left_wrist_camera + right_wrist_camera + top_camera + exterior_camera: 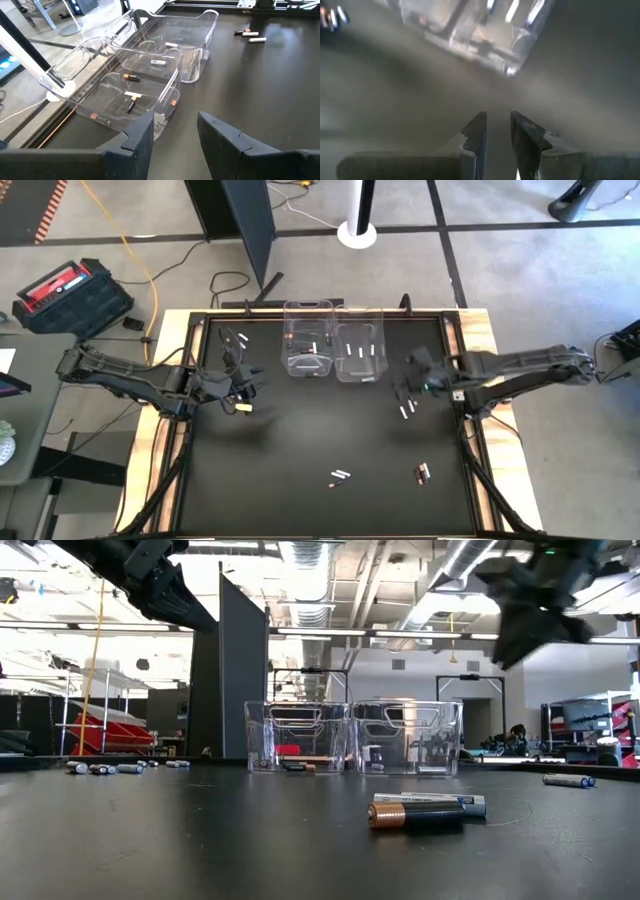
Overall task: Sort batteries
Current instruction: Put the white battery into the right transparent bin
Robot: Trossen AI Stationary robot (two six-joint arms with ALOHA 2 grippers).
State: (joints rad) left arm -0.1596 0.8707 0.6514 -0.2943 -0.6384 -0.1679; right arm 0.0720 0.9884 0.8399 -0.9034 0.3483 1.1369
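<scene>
Two clear plastic bins (308,340) (360,348) stand side by side at the far middle of the table. Dark, copper-ended batteries (132,77) lie in the left bin and white ones (159,62) in the right bin. Loose batteries lie on the black table: two small groups near the front (340,475), a dark pair (422,472) and white ones (407,408) just under my right gripper. My left gripper (248,385) (175,127) hovers open left of the bins. My right gripper (405,387) (497,125) hangs above the table right of the bins, fingers a narrow gap apart with nothing seen between.
More batteries lie at the far left (240,337) and below my left gripper (243,408). In the low view a dark battery with a white one behind it (425,810) lies in the foreground. The table's raised wooden edge (480,330) frames the black mat.
</scene>
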